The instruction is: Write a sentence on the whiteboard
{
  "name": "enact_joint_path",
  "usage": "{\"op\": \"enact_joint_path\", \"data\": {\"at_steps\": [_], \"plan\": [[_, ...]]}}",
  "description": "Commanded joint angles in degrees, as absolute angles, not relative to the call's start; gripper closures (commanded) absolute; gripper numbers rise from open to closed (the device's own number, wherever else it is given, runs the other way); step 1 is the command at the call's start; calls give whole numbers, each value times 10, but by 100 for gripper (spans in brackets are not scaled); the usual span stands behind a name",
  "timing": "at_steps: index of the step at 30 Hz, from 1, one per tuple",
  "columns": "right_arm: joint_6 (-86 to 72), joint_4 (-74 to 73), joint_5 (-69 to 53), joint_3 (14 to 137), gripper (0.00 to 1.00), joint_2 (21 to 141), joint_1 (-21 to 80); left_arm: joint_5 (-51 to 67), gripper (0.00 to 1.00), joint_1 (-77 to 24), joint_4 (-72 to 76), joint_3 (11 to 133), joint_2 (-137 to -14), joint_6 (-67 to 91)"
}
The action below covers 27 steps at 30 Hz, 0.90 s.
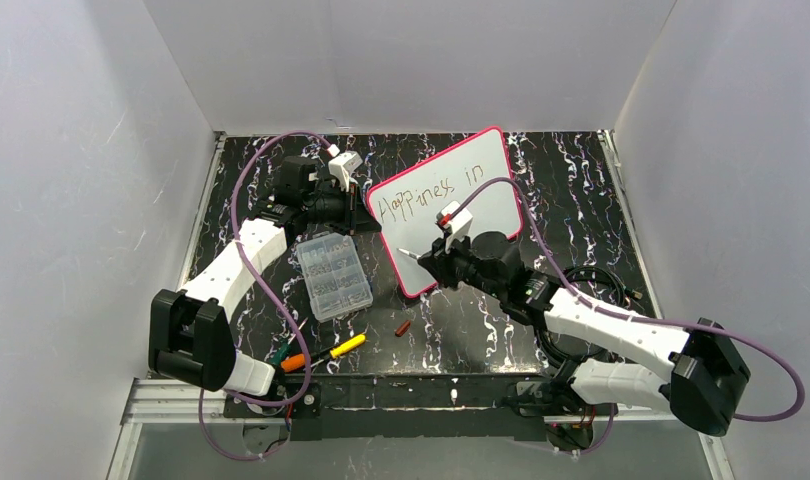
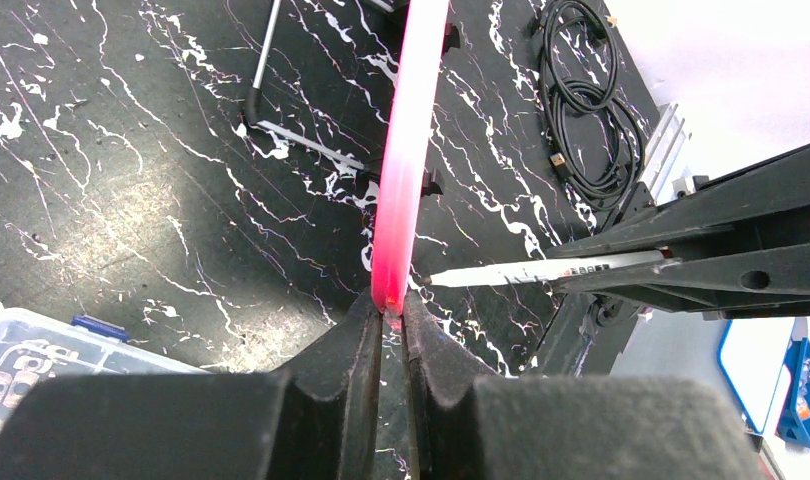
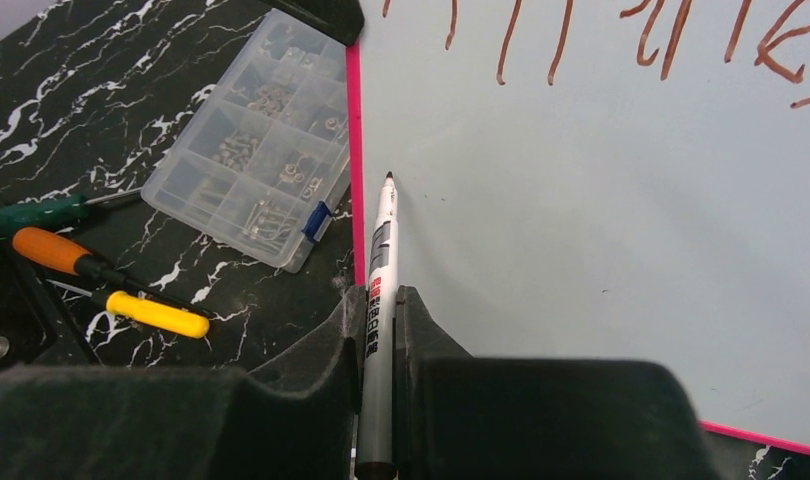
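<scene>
Right wrist: marker tip just short of whiteboard.

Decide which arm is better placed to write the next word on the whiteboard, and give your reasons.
Right. The right gripper is shut on the marker, whose tip points at the whiteboard's blank part below the writing. The left gripper is clamped on the pink rim, steadying the board.

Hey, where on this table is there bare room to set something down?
Bare tabletop: far right, between the whiteboard and the right wall; and near centre, between the red cap and the right arm. Crowded: near left, with the organizer box and screwdrivers; cables coil beside the right arm.
</scene>
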<state>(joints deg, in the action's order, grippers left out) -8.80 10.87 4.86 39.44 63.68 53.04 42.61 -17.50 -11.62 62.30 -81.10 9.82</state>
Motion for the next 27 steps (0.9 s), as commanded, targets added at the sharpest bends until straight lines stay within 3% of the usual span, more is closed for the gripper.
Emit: {"op": "enact_joint_path", "data": {"at_steps": [1, 19, 27], "plan": [[-80, 142, 81, 408, 99, 647, 537, 442, 100, -178, -116, 627, -779, 91], [-97, 122, 175, 401, 99, 646, 539, 445, 100, -178, -116, 627, -780, 91], [-91, 132, 140, 396, 99, 635, 539, 446, 100, -177, -116, 627, -781, 91]]}}
